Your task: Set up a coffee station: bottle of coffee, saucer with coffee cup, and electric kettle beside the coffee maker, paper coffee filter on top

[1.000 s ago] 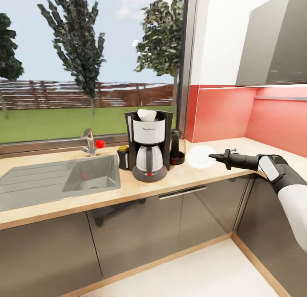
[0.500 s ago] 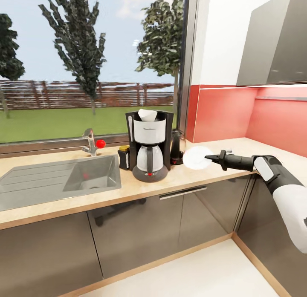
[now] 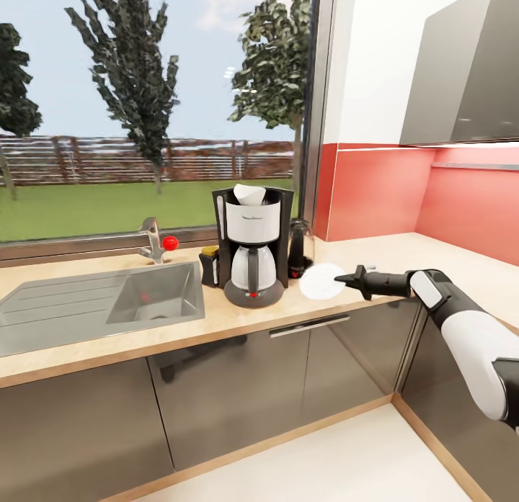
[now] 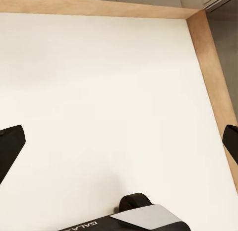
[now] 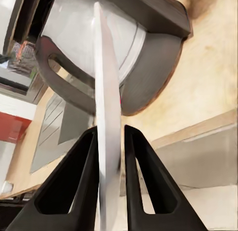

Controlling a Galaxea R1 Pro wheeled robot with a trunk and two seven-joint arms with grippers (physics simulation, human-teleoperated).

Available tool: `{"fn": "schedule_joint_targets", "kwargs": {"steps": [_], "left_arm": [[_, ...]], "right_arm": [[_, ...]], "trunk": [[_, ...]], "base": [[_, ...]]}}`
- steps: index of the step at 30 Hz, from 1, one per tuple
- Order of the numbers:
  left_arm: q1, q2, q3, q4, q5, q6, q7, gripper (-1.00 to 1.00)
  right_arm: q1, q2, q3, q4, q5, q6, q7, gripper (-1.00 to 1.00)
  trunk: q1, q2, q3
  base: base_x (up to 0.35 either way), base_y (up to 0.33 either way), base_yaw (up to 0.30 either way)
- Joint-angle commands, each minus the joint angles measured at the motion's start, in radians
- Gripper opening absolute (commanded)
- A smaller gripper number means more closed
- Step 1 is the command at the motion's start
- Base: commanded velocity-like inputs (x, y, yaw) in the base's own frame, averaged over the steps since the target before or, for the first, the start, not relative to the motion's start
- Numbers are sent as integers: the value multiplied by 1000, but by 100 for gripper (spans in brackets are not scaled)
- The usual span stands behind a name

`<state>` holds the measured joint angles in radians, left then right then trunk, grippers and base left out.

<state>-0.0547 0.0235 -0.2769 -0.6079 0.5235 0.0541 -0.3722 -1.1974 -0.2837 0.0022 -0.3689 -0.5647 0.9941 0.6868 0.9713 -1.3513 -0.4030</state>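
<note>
Spanning the frame, the bench (image 3: 303,311) carries the coffee maker (image 3: 251,245) by the window. The right gripper (image 3: 351,281) is clamped on the saucer (image 3: 321,281) rim, holding it just right of the machine, above the bench. The left gripper (image 4: 119,141) hangs spread wide, empty, over the floor (image 4: 109,82).

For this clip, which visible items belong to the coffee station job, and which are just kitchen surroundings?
Part of the job:
coffee maker
paper coffee filter on top of it
bottle of coffee beside it
electric kettle behind it
saucer, pinched on edge in the right gripper
kitchen countertop

Just there:
sink
tap
wall cabinet
</note>
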Motion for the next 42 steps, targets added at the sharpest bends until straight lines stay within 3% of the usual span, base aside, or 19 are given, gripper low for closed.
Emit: {"fn": "schedule_joint_targets", "kwargs": {"steps": [1,11,18,23,35,42], "left_arm": [[-1,1,-4,-1,10,6,-1,100],[-1,1,-4,-1,10,6,-1,100],[-1,1,-3,-1,10,7,-1,100],[-1,1,-4,-1,10,7,-1,100],[-1,1,-4,-1,10,7,-1,100],[-1,1,-3,-1,10,7,-1,100]], "right_arm": [[-1,0,-2,1,-4,5,-15,-100],[-4,7,-71,2,-29,3,-128,-100],[-4,14,-75,3,-79,3,-148,-100],[-4,30,-75,64,-85,3,-167,-100],[-3,37,-77,77,-88,2,-169,-100],[-2,37,-76,80,-160,2,-187,-100]], "trunk": [[0,-1,-1],[0,-1,-1],[0,-1,-1],[0,-1,-1],[0,-1,-1],[0,-1,-1]], "base": [[0,0,0],[0,0,0],[39,0,0],[15,0,0],[59,0,0],[86,0,0]]}}
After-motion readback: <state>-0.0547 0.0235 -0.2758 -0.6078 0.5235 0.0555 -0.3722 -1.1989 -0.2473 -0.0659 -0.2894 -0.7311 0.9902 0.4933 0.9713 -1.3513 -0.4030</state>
